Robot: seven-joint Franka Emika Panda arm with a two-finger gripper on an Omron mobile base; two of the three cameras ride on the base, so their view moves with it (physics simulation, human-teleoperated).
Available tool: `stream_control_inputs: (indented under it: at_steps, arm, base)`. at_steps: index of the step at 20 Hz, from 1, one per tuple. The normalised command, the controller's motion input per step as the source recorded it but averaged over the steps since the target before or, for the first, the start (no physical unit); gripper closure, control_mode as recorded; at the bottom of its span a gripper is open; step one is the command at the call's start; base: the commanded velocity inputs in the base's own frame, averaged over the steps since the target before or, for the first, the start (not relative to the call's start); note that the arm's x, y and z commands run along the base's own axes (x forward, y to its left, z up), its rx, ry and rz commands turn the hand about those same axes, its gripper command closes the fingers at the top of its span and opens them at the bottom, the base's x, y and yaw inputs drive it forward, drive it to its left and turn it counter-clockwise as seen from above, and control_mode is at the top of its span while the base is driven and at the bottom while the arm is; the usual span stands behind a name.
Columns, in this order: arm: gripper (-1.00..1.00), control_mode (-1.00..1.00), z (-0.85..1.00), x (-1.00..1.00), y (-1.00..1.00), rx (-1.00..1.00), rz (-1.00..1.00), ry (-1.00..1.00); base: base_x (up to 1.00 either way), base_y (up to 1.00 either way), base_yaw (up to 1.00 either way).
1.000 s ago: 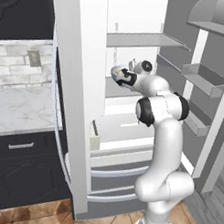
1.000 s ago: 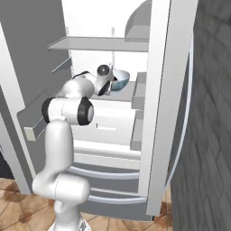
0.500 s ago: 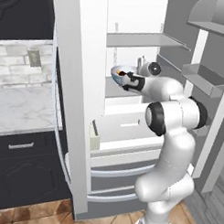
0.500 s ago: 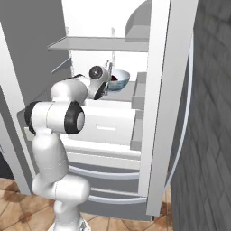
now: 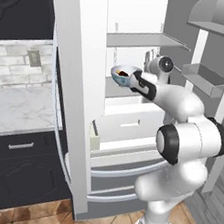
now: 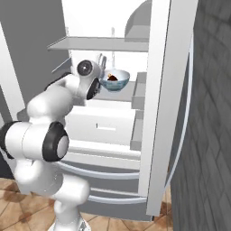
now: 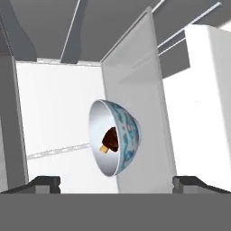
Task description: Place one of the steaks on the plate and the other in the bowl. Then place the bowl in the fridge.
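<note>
The bowl (image 6: pixel 114 80) sits on a fridge (image 6: pixel 162 90) shelf (image 6: pixel 118 94) with 1 steak (image 7: pixel 110 139) inside. The claw (image 7: pixel 115 182) has its jaws spread wide, clear of the bowl. That step looks done; the plate isn't checkable.

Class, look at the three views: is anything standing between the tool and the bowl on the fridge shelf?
Nothing visible does. The open tool faces the bowl directly across a bare gap; the bowl sits on the fridge shelf with a steak inside.
</note>
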Motion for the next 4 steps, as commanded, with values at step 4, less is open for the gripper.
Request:
stream_control_inputs:
  at_steps: [4]
  arm:
    - [-1.0, -1.0, 0.54, -1.0, 0.0, 0.0, 0.0, 0.18]
  base:
    - [0.0, 0.0, 0.0]
